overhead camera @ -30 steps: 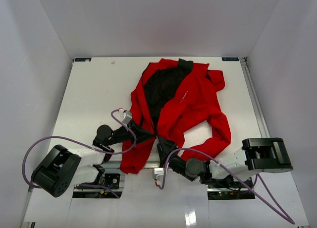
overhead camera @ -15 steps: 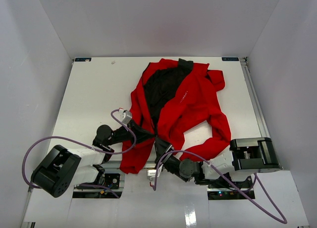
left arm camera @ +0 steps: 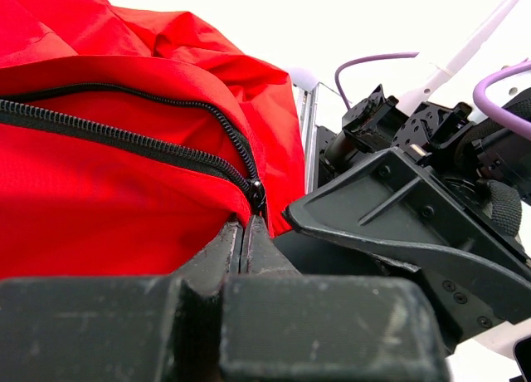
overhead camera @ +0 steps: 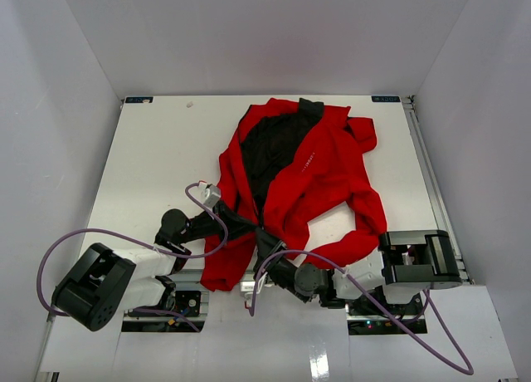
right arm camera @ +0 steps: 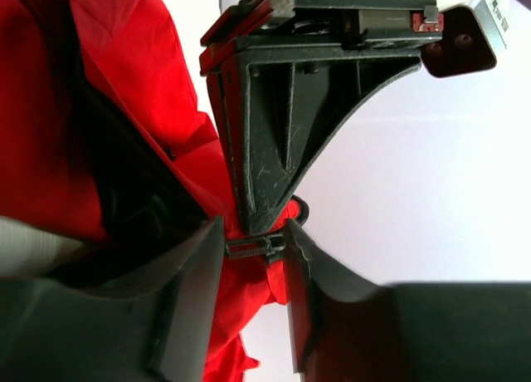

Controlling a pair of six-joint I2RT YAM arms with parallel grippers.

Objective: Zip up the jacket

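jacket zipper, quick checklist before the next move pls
1. left claw shut on the jacket hem at the foot of the zipper: ok
2. zipper end in sight just above the left claw's tips: ok
3. right claw straddles that zipper end, one jaw on each side: ok
4. right claw actually gripping it: cannot tell
5. front panels brought together above the start: not ok, the jacket lies open with black lining showing
6. the two claws clear of each other: cannot tell, they sit very close together
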